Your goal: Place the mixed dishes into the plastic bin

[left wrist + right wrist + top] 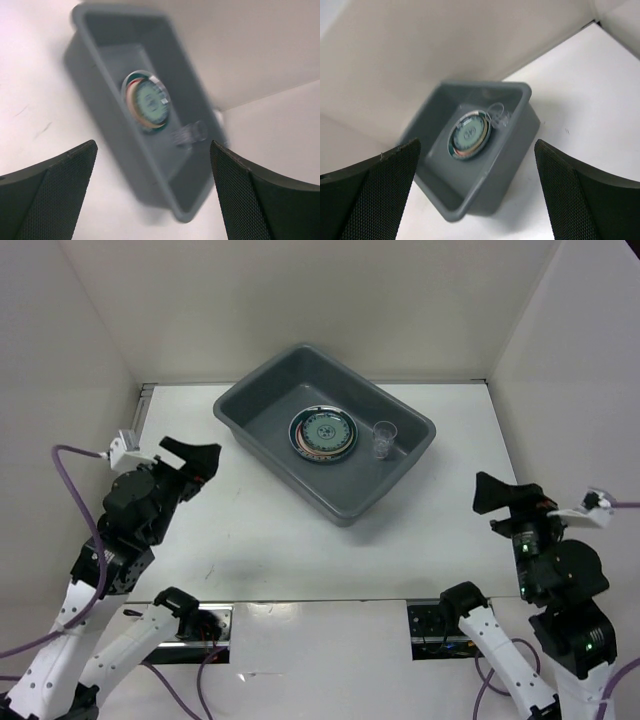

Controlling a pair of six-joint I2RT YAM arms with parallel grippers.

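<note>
Grey plastic is seen around every dish in view: a stack of plates, topped by the small teal patterned one, is laid on the floor of the plastic bin, and the clear cup is stood upright just beside it, toward the bin's right wall. No dish is seen on the white worktop outside the bin, so the task is judged complete or nearly so, with nothing left to be picked up. The left gripper and the right gripper are held spread wide and empty, well apart from the bin at its 2 sides.
</note>
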